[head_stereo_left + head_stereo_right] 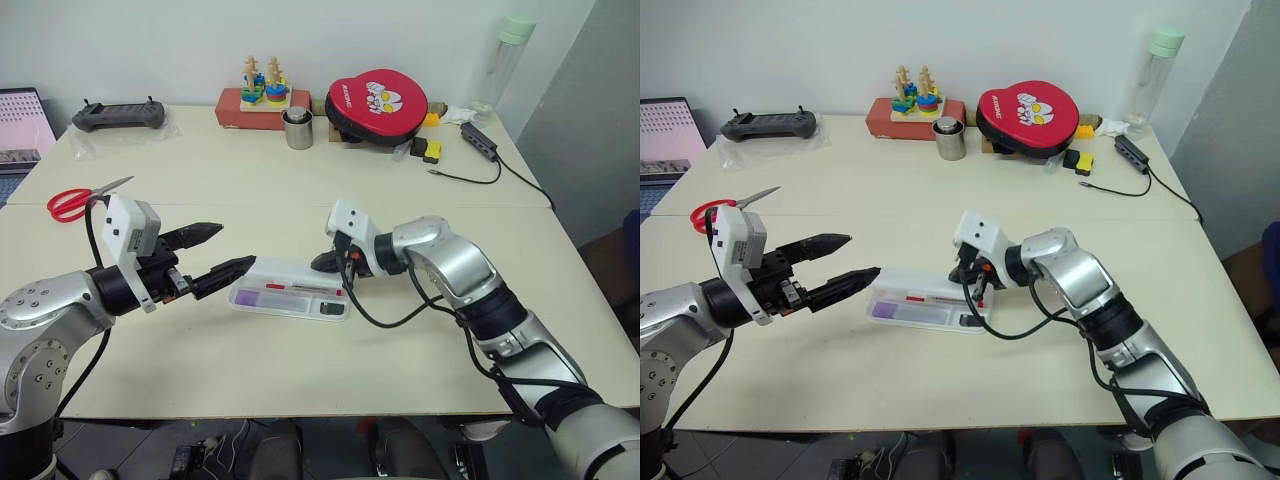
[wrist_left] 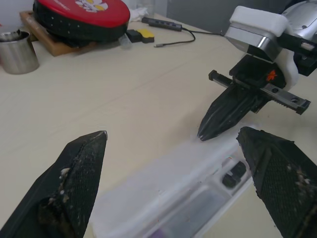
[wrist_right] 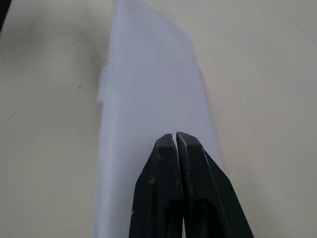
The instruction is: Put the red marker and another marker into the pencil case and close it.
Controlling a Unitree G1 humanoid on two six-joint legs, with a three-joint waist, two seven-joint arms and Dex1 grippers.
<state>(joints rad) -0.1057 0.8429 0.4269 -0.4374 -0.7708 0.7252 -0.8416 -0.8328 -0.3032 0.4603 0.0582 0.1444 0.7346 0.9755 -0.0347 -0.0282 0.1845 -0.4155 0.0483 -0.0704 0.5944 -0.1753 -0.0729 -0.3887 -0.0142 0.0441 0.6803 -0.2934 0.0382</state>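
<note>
White pencil case point(image 1: 290, 296) lies mid-frame, lid up; right gripper point(image 1: 326, 262), fingers pressed together, touches that lid; left gripper point(image 1: 222, 250) spread beside it.

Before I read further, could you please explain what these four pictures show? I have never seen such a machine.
It is a humanoid robot with two arms, each ending in a gripper of two black fingers. Two pictures come from cameras in its head, looking down over a table. The other two come from cameras on its wrists.

The left gripper is open and holds nothing. The right gripper is shut, its tips at the lid of the pencil case, a white box lying open. Inside lie the red marker and a lilac item.

Farther back lie red scissors, a metal cup and a red pouch.
</note>
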